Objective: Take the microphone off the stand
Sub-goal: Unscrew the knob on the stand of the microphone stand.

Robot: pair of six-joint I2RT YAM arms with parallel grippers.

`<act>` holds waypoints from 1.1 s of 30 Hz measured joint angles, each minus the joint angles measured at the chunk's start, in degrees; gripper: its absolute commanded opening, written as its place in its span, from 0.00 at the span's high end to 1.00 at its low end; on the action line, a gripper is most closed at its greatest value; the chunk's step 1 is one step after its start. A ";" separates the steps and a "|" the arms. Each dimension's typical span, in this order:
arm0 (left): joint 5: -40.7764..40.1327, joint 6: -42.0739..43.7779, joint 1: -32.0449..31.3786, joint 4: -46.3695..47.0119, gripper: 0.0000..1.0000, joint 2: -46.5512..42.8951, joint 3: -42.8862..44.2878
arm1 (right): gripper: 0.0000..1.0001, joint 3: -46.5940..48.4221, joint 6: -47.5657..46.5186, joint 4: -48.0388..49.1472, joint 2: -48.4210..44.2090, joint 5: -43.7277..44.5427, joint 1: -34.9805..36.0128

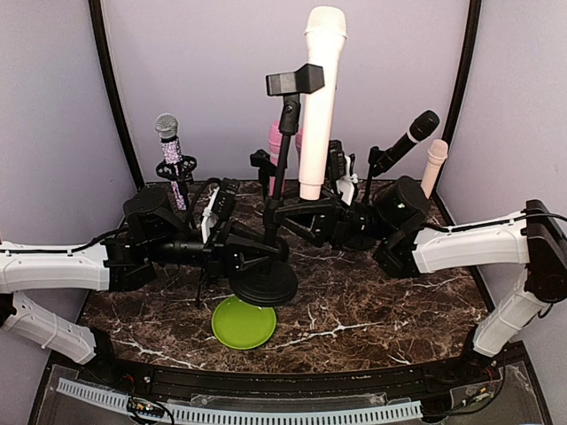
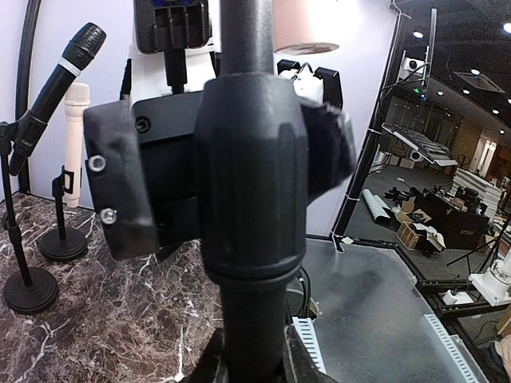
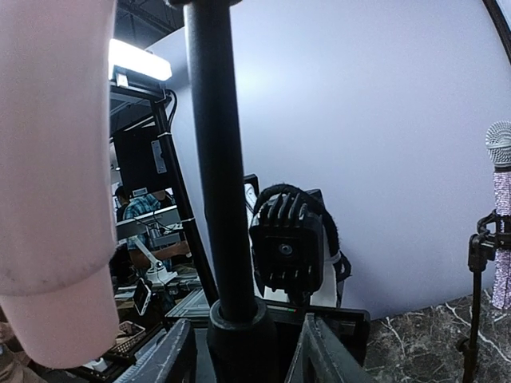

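Where my left gripper (image 2: 254, 363) clenches the stand (image 1: 282, 150) low on its pole, my right gripper (image 3: 243, 355) straddles the same pole with its fingers (image 3: 180, 359) released, a thin gap on each side. The white microphone (image 1: 319, 106) stands upright against the clip (image 1: 297, 81), at 12 o'clock from the base, with open air above it. A green plate (image 1: 243, 323) lies at 6 o'clock, just beside the base.

Pale lavender backdrop walls (image 1: 204, 71) set far and at both sides, framed by curved black poles (image 1: 113, 97), dark white-veined marble tabletop (image 1: 399, 310) laid below, ceiling spotlights (image 2: 418, 34) seen in a dim workshop beyond
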 measured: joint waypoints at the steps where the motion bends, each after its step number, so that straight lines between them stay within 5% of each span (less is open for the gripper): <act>1: -0.26 0.50 0.00 -0.17 1.00 0.00 0.00 | 0.33 -0.28 0.31 -0.24 -0.35 0.66 -0.17; 8: -4.09 2.97 0.00 -0.87 1.00 -0.74 -0.76 | 0.16 -4.52 -0.42 -0.98 -2.38 6.67 -2.03; 16: -13.03 3.93 0.00 -2.25 1.00 -3.13 -1.20 | 0.13 -8.66 -0.44 -2.14 -2.38 12.39 -2.27; 29: -21.22 4.63 0.00 -5.49 1.00 -3.85 -1.62 | 0.48 -9.44 -8.57 -7.43 -6.45 26.97 4.13; 33: -21.44 4.87 0.00 -5.75 1.00 -3.85 -1.62 | 0.50 -7.76 -10.95 -10.75 -6.56 31.63 5.44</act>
